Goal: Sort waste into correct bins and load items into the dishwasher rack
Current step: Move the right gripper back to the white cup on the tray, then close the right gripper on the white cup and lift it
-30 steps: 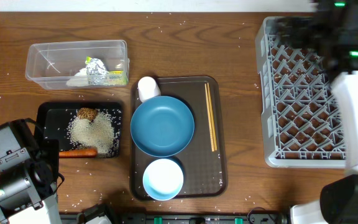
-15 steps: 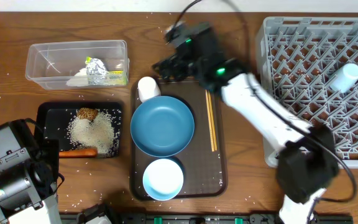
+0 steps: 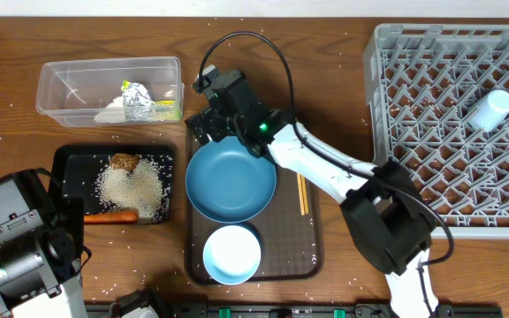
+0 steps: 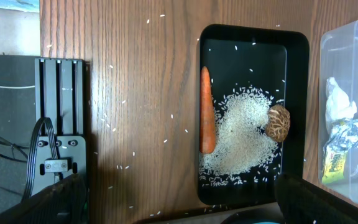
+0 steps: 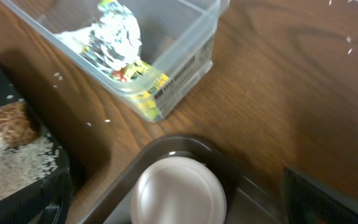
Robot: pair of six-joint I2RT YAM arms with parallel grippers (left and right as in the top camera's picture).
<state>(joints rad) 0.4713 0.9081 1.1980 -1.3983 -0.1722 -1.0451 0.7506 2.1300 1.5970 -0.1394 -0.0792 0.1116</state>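
My right gripper point(image 3: 210, 124) point(image 5: 179, 208) is open over the far left corner of the brown serving tray, its fingers either side of the upturned white cup point(image 5: 178, 190) and apart from it. The dark-blue dish point(image 3: 231, 179), white bowl point(image 3: 231, 253) and chopsticks point(image 3: 302, 196) lie on that tray. The light-blue cup point(image 3: 489, 108) lies in the grey rack point(image 3: 414, 53). The clear tub point(image 3: 69, 75) holds the foil ball point(image 3: 135, 94), tissue point(image 3: 111, 112) and packet point(image 3: 164, 110). The black tray point(image 4: 297, 93) holds carrot point(image 4: 207, 109), rice point(image 4: 241, 137) and brown lump point(image 4: 279, 122). My left gripper point(image 4: 179, 214) is open and empty.
The brown serving tray point(image 3: 312, 230) sits mid-table between the black tray point(image 3: 67, 159) and the rack. My right arm point(image 3: 325, 168) stretches across the serving tray's far half. Loose rice grains are scattered on the wooden table point(image 3: 325, 62). My left arm point(image 3: 20, 247) sits at the front left.
My right arm has swung left from the rack to the serving tray's far left corner, over the white cup. The light-blue cup now lies in the rack. The left arm has not moved.
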